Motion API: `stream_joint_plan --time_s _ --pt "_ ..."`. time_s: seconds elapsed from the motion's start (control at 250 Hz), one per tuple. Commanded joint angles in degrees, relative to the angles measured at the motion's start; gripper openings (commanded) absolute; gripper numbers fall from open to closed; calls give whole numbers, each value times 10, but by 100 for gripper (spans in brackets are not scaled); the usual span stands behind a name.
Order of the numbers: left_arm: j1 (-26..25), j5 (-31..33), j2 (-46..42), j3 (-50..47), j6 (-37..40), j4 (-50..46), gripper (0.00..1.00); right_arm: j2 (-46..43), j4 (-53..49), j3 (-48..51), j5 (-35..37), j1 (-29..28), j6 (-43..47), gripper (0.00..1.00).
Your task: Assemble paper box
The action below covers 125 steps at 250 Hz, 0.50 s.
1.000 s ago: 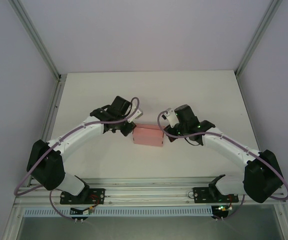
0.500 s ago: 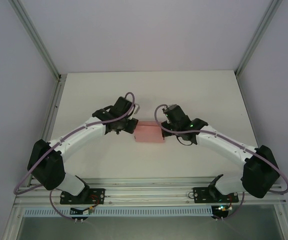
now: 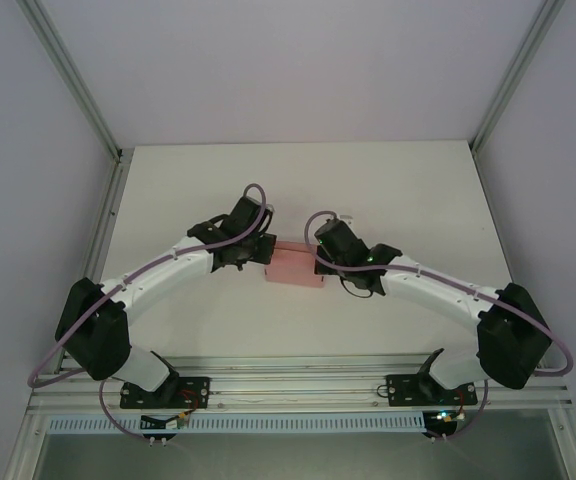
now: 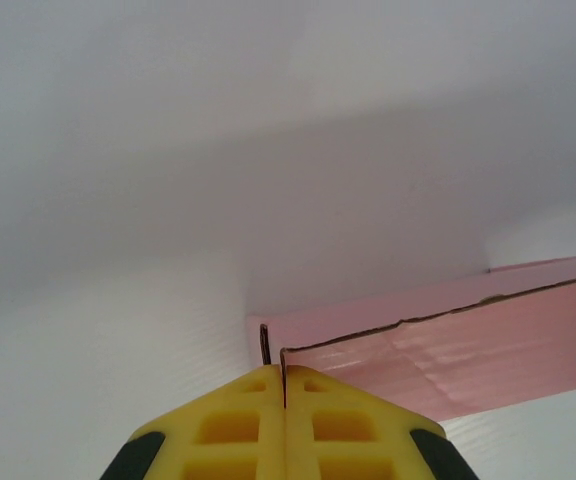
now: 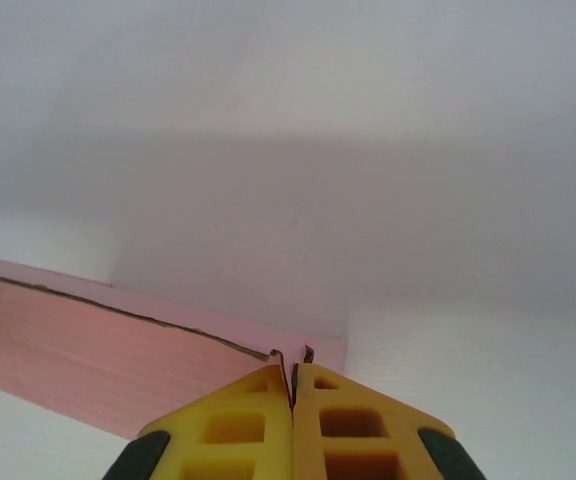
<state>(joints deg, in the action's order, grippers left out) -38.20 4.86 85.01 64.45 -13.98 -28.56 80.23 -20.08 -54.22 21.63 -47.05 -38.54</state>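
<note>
Two arms: reaching inward over the white table [image 3: 388,190], both ending at one spot.
Paper box [image 3: 296,268]: sitting mid-table as a closed salmon-pink block, bridging the gap between the two grippers.
Left gripper [image 3: 265,251]: pressing its yellow fingers [image 4: 238,430] flat together, tips meeting the box's left end.
Right gripper [image 3: 318,259]: squeezing its fingers [image 5: 348,430] together likewise, tips touching the box's right end.
Pinched card: showing at each seam.

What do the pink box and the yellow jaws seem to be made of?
Paper box: probably thin card, matte salmon pink; its cut edge looks thin, dark, slightly ragged. Jaws of the left gripper and right gripper, both shut: likely moulded plastic or rubber, smooth yellow with recessed cells.
</note>
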Motion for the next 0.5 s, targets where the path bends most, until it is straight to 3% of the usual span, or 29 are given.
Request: stream_joint_plan --time_s 0.0,0.327,0.495 --pt "-19 -29 7 -16 -12 15 0 7 51 5 -14 -13 -49 0" --pt "-22 -35 -17 -40 -10 9 0 28 39 -12 29 -27 -100 0" --pt "-25 -32 -27 -56 -3 3 0 17 95 34 68 -52 -68 0"
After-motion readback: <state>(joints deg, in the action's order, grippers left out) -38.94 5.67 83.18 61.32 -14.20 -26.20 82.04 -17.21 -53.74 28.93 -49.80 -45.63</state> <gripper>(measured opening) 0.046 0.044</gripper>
